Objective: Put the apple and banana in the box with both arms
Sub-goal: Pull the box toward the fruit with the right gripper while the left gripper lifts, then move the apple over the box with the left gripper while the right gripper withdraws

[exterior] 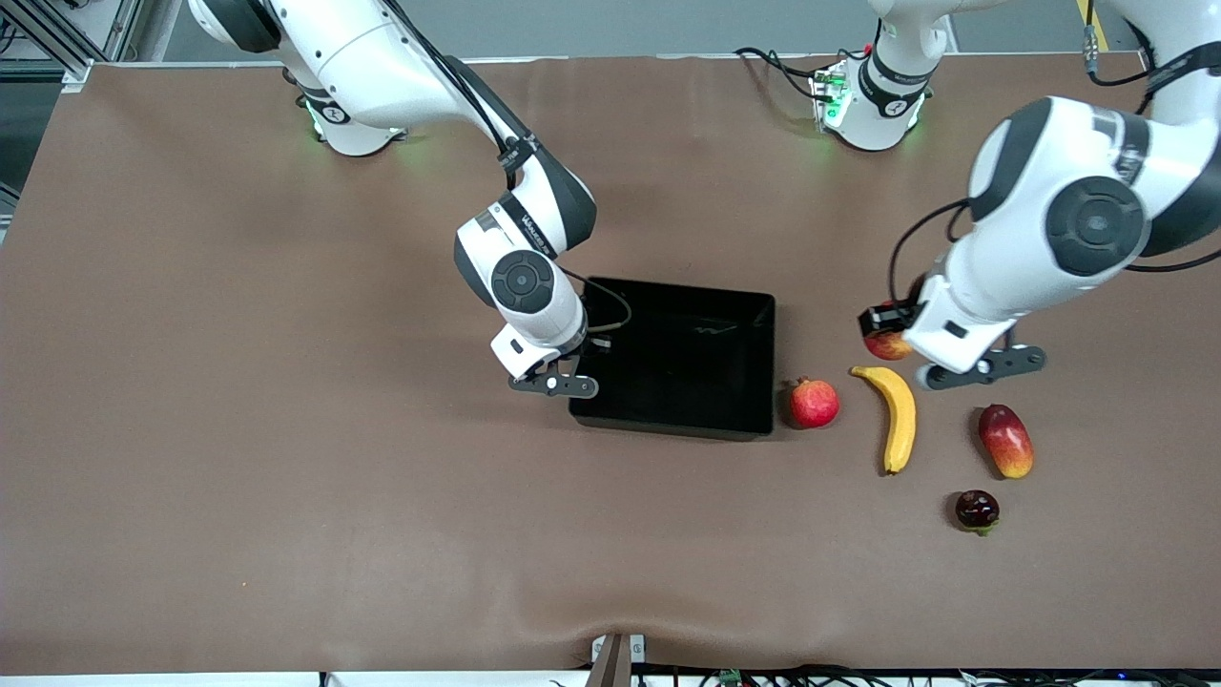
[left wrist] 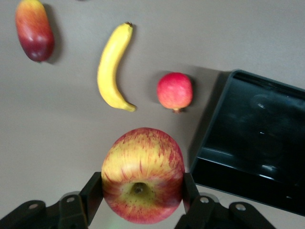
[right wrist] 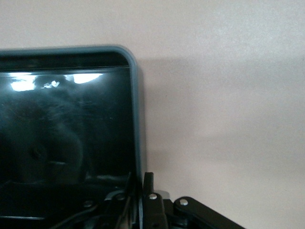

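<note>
No lettering reads clearly; the right arm [exterior: 534, 205] bears a small label, too blurred to decipher.

The apple [left wrist: 143, 174] is red streaked with yellow, the banana [exterior: 897, 417] yellow with a dark tip, the box [exterior: 725, 425] glossy black, the mango [exterior: 1005, 440] red-yellow, on a brown table [exterior: 286, 477].
</note>
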Robot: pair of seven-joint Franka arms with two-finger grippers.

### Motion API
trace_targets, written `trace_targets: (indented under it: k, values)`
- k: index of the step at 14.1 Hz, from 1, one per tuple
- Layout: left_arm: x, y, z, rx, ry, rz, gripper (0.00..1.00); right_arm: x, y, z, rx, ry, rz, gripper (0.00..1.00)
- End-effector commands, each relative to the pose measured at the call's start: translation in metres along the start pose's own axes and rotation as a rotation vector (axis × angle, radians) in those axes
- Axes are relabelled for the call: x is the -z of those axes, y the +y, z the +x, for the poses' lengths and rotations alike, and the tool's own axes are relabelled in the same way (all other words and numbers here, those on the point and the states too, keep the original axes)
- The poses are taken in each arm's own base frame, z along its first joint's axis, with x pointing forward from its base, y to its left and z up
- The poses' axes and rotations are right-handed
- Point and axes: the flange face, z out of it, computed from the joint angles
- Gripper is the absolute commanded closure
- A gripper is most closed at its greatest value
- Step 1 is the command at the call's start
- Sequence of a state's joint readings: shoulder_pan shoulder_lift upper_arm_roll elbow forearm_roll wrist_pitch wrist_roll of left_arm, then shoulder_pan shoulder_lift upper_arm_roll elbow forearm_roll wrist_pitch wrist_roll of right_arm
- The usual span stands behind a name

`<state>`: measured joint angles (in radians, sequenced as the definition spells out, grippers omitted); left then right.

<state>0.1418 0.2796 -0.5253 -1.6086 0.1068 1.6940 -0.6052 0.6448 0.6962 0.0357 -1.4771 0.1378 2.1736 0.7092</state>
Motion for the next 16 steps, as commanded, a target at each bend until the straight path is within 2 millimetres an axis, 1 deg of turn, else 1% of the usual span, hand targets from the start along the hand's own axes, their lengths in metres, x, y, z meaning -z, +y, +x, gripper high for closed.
trace_targets:
  k: [1, 2, 4, 6, 8, 9, 10, 13, 14, 16]
  values:
    - [-0.027, 0.032, -0.019, 0.065, 0.012, -0.029, 1.00, 0.016, -0.003, 0.000, 0.000, 0.026, 0.000, 0.00]
    - [-0.041, 0.046, -0.026, 0.084, 0.019, -0.033, 1.00, 0.019, -0.002, 0.002, -0.004, 0.029, 0.004, 0.00]
    - [-0.067, 0.078, -0.041, 0.132, 0.024, -0.042, 1.00, 0.029, 0.008, 0.012, -0.022, 0.040, 0.008, 0.00]
    - [-0.088, 0.105, -0.049, 0.182, 0.020, -0.064, 1.00, 0.045, 0.029, 0.033, -0.052, 0.064, 0.009, 0.00]
    - [-0.114, 0.126, -0.054, 0.216, 0.047, -0.058, 1.00, 0.053, 0.058, 0.058, -0.081, 0.083, 0.004, 0.00]
    - [-0.126, 0.133, -0.054, 0.231, 0.065, -0.043, 1.00, 0.056, 0.075, 0.071, -0.047, 0.095, -0.009, 0.00]
    - [-0.143, 0.137, -0.054, 0.240, 0.065, -0.019, 1.00, 0.059, 0.094, 0.084, -0.017, 0.099, -0.014, 0.00]
    - [-0.182, 0.148, -0.049, 0.262, 0.078, -0.001, 1.00, 0.070, 0.171, 0.131, 0.009, 0.111, -0.024, 0.00]
    - [-0.193, 0.151, -0.050, 0.262, 0.076, 0.010, 1.00, 0.074, 0.199, 0.145, 0.025, 0.121, -0.030, 0.00]
    - [-0.209, 0.152, -0.050, 0.262, 0.055, 0.021, 1.00, 0.077, 0.250, 0.168, 0.056, 0.129, -0.047, 0.00]
